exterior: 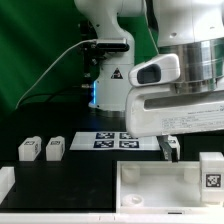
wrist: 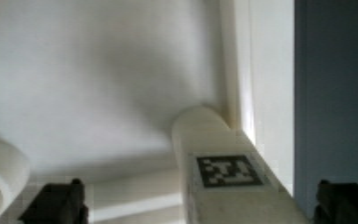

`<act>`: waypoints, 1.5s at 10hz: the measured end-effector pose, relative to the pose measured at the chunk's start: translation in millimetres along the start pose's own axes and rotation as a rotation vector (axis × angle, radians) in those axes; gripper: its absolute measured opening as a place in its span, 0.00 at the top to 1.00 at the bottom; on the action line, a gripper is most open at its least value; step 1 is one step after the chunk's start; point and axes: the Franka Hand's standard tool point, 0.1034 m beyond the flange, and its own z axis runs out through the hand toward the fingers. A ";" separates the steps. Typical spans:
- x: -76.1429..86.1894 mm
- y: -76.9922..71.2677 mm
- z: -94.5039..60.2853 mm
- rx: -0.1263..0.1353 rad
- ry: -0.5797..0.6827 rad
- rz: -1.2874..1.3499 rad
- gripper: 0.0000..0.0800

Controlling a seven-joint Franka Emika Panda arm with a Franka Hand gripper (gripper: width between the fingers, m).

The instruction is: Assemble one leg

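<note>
The arm's big white wrist fills the upper right of the exterior view, and its gripper (exterior: 168,148) hangs just above the far edge of the white tray-like panel (exterior: 150,185) in the lower middle. The dark fingertips (exterior: 175,151) are partly hidden by the housing, so from here I cannot tell how far apart they stand. In the wrist view the two black finger pads (wrist: 53,203) sit at opposite lower corners, spread wide. A white leg (wrist: 220,165) with its square tag stands on the panel between them, untouched. The same leg (exterior: 212,171) stands at the right edge of the exterior view, and two more legs (exterior: 41,149) sit side by side at the left. The marker board (exterior: 112,141) lies behind the panel, centre frame.
</note>
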 end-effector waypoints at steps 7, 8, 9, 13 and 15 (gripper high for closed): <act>11.0 -16.4 3.9 -0.011 -0.025 0.014 0.19; 15.3 -19.0 -0.1 -0.020 -0.013 0.010 0.19; 17.8 -20.8 -1.8 -0.026 -0.002 0.002 0.19; 16.9 -17.8 -0.6 -0.028 -0.006 0.006 0.64; 16.9 -17.8 -0.6 -0.028 -0.005 0.026 0.64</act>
